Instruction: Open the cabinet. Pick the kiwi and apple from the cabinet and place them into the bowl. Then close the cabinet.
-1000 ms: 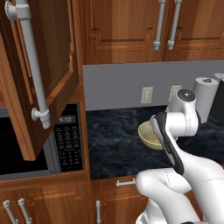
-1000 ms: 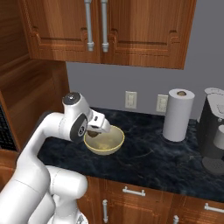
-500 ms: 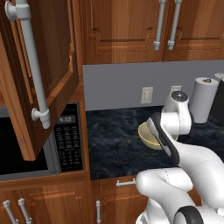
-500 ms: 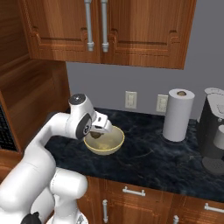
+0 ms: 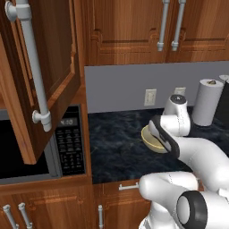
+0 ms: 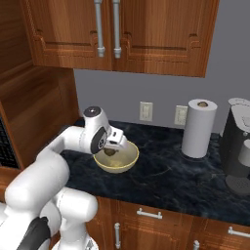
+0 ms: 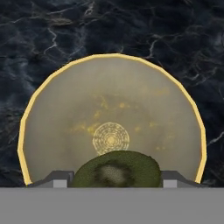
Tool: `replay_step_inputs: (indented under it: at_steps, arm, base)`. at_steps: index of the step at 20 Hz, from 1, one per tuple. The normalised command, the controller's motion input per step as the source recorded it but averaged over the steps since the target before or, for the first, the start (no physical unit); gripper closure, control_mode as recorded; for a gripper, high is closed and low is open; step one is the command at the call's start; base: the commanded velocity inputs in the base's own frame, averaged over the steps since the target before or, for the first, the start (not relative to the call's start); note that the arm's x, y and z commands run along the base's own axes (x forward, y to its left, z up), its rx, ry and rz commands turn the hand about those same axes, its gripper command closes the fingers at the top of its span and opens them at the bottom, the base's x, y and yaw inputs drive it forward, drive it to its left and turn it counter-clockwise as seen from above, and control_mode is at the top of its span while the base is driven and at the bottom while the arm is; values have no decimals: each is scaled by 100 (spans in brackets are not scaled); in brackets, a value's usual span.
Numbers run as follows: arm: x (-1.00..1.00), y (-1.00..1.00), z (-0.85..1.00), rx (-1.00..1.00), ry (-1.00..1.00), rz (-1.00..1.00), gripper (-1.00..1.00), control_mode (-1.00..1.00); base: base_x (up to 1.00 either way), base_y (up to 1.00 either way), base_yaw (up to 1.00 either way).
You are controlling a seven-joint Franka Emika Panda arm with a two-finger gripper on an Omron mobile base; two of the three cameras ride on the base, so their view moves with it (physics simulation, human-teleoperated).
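My gripper (image 7: 116,178) hangs just above the cream bowl (image 7: 109,105), shut on the brown-green kiwi (image 7: 116,169), whose end fills the gap between the two finger tips. From the right base view the gripper (image 6: 115,145) reaches down over the bowl (image 6: 122,165) on the dark counter, with the kiwi (image 6: 111,152) at its tip inside the rim. In the left base view my arm covers most of the bowl (image 5: 149,138). The cabinet's door (image 5: 44,71) stands swung open at the left. The apple is out of view.
A paper towel roll (image 6: 197,128) stands at the back right beside a dark coffee machine (image 6: 239,146). A microwave (image 5: 27,150) sits under the open door. Closed wall cabinets (image 6: 112,29) hang above the counter. Low cabinets line the counter's front edge.
The hand has shifted slightly further over the bowl, still carrying the kiwi. The open door and the bowl have stayed put.
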Motion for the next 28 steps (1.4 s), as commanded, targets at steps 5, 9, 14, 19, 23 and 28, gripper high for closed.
replay_step_inputs:
  at_steps: [5, 9, 14, 19, 23, 28]
  arm:
    - [18, -4, -22, 0, 3, 0, 100, -100]
    - [16, -4, -22, 0, 3, 0, 100, -100]
    - [11, -1, -19, 0, 2, 0, 100, -100]
    - [11, -1, -15, 0, 2, 0, 100, -100]
    - [12, 0, -18, 0, 2, 0, 100, -100]
    - [7, 0, -8, 0, 2, 0, 100, -100]
  base:
    - [0, 0, 0]
    - [0, 0, 0]
    - [0, 0, 0]
    - [0, 0, 0]
    - [0, 0, 0]
    - [0, 0, 0]
